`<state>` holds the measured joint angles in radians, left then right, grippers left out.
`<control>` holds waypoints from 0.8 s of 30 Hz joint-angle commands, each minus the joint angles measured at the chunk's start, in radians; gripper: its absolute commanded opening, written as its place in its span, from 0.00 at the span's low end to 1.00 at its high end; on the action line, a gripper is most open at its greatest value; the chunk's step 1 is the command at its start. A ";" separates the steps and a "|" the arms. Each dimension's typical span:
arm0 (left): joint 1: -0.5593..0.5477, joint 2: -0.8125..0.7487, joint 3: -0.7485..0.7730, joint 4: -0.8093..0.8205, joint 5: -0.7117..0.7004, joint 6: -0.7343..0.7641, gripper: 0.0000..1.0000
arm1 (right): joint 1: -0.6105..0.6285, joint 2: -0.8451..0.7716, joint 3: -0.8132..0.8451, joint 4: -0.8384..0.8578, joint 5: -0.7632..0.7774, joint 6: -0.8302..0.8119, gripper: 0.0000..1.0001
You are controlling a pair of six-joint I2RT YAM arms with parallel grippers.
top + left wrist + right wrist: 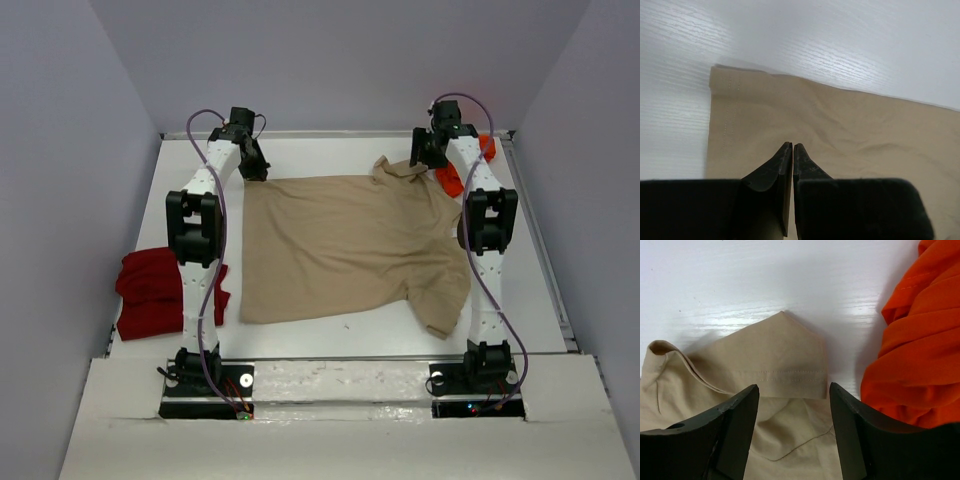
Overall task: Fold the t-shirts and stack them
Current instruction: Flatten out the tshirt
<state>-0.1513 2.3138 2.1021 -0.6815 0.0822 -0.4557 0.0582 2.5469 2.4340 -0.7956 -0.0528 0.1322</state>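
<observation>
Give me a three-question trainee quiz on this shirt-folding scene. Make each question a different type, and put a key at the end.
1. True or false: the red shirt lies at the left side of the table, beside the left arm.
2. Which has its fingers standing apart? A. left gripper B. right gripper
3. Fill in: the big shirt spread flat mid-table is ___ in colour.

Key: 1 true; 2 B; 3 tan.
</observation>
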 commanded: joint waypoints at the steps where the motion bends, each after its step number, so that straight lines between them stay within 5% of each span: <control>1: -0.007 -0.074 0.013 -0.003 0.021 0.015 0.16 | -0.004 -0.014 -0.029 0.049 -0.022 0.007 0.63; 16: -0.005 -0.082 0.018 -0.009 0.016 0.017 0.16 | -0.014 -0.008 -0.067 0.076 0.042 0.007 0.62; 22: -0.005 -0.083 -0.005 0.003 0.016 0.017 0.16 | -0.014 0.012 -0.027 0.076 0.027 0.000 0.41; 24: -0.005 -0.082 -0.005 0.002 0.017 0.015 0.16 | -0.014 0.018 -0.010 0.075 0.015 -0.003 0.26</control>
<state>-0.1513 2.3138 2.1021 -0.6807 0.0830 -0.4557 0.0517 2.5481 2.3726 -0.7555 -0.0273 0.1341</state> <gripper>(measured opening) 0.156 0.387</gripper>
